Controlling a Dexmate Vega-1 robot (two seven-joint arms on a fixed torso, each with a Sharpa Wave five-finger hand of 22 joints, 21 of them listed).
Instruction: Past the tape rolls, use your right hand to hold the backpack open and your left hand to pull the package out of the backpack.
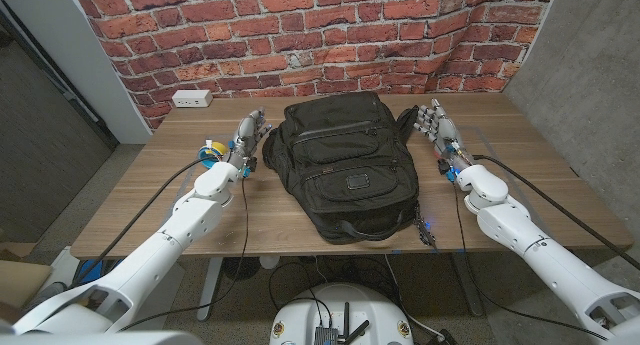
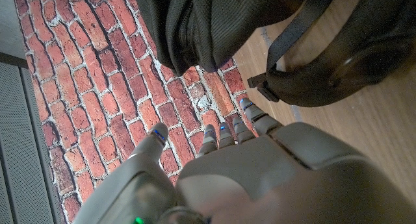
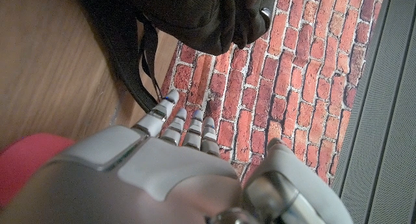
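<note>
A black backpack (image 1: 345,165) lies on the wooden table (image 1: 150,200), its zips closed as far as I can see; the package is hidden. My left hand (image 1: 246,138) stands at the backpack's left shoulder, fingers stretched toward the brick wall, holding nothing. My right hand (image 1: 440,133) stands at the backpack's right side, fingers straight and apart, also empty. In the left wrist view my left hand (image 2: 227,172) reaches past the backpack's strap (image 2: 292,68). The right wrist view has my right hand (image 3: 175,165) beside the backpack's black fabric (image 3: 188,16).
A yellow and blue tape roll (image 1: 211,150) sits just left of my left hand. A white power strip (image 1: 191,98) lies at the table's far left corner. The brick wall (image 1: 300,35) stands close behind the table. Something red (image 3: 26,165) shows near my right wrist.
</note>
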